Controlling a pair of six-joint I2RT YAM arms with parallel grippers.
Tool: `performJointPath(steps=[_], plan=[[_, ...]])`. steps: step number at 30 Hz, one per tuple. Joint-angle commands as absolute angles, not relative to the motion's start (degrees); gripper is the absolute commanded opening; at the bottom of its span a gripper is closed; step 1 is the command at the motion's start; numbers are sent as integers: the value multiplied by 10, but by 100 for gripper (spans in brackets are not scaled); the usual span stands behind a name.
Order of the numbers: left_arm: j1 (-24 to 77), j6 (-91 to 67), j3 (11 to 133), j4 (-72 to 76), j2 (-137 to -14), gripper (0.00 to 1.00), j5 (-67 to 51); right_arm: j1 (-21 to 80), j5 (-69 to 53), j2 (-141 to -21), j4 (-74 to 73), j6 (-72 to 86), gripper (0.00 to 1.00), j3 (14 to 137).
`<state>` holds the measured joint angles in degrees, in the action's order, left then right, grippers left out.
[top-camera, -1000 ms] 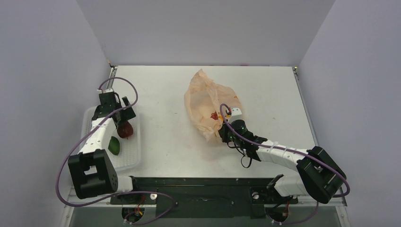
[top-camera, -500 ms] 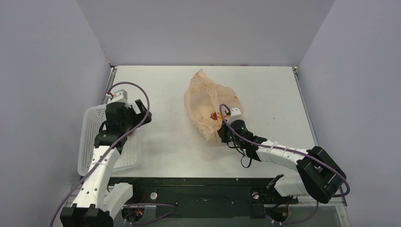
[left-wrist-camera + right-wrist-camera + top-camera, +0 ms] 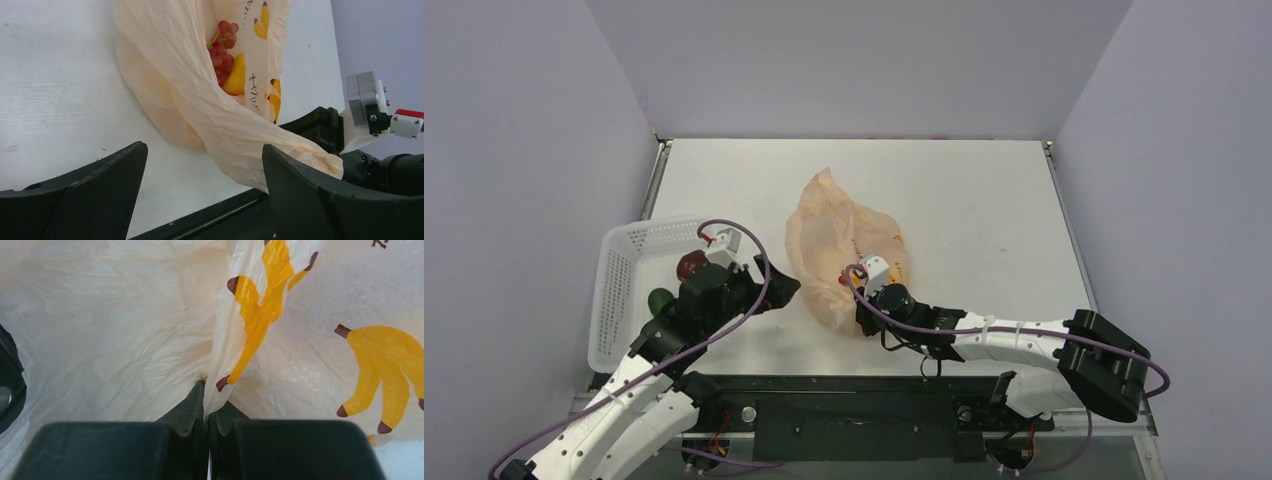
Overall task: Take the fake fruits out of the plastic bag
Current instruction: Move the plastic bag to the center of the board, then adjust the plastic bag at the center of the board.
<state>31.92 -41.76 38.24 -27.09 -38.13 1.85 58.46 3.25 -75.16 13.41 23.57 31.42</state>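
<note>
The peach-orange plastic bag (image 3: 839, 240) lies crumpled mid-table. My right gripper (image 3: 862, 308) is shut on a fold at its near edge; in the right wrist view the jaws (image 3: 207, 412) pinch the thin film (image 3: 125, 330) between them. My left gripper (image 3: 776, 290) is open and empty just left of the bag. In the left wrist view the bag's twisted near end (image 3: 235, 130) runs behind and past its right finger. The cluster of red berries (image 3: 222, 47) shows through the bag's mouth. The dark red round fruit (image 3: 689, 264) lies in the basket. The bright red fruit is hidden.
A white mesh basket (image 3: 619, 300) stands at the left edge and also holds a dark green item (image 3: 660, 298). The table's black front rail (image 3: 854, 385) runs just near both grippers. Yellow banana prints (image 3: 385, 360) mark the bag.
My left arm has left the basket and swung right and nearer, to the bag's left side, with the dark red fruit left in the basket. My right gripper has dragged the bag left and nearer.
</note>
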Motion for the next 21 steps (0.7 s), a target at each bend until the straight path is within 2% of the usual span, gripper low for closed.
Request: performJointPath(steps=[1, 6, 9, 13, 15, 18, 21], plan=[[364, -508, 324, -221, -311, 83, 34, 639, 51, -728, 106, 277, 0, 324], [372, -512, 274, -163, -301, 84, -14, 679, 101, -700, 80, 316, 0, 295], [372, -508, 282, -137, -318, 84, -30, 684, 110, -696, 56, 334, 0, 280], [372, -479, 322, -130, -337, 85, -43, 699, 184, -674, -21, 365, 0, 277], [372, -466, 333, -115, -356, 86, -70, 701, 221, -658, -61, 381, 6, 278], [373, -467, 324, -62, -394, 86, -131, 702, 242, -628, -90, 394, 23, 280], [390, -496, 282, 49, -460, 84, -194, 701, 261, -608, -108, 392, 35, 292]])
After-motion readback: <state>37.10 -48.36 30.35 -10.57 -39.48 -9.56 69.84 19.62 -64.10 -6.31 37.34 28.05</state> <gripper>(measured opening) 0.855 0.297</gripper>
